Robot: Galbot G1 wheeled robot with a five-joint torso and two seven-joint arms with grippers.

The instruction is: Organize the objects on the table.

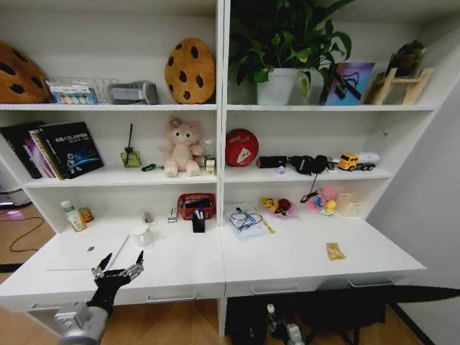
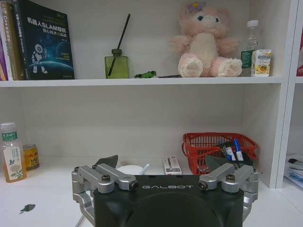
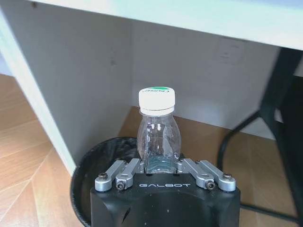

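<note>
Spread-fingered and empty, the left gripper (image 1: 121, 267) hovers at lower left over the table (image 1: 287, 262), the silver laptop (image 1: 88, 251) just beside it; lower centre, the right gripper (image 3: 163, 163) clasps a clear bottle (image 3: 158, 130) above a black bin (image 3: 94, 161); the flat yellow packet (image 1: 335, 251) lies right.

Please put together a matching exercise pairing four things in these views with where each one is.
Things:
1. clear bottle
2. silver laptop
3. yellow packet
4. left gripper

Places:
A. flat on the left part of the desk
B. open, above the desk's front edge on the left
C. on the right part of the desk, near its front edge
D. held in the right gripper above a black bin under the desk

Pairs: 1-D, 2-A, 3-C, 4-B
</note>
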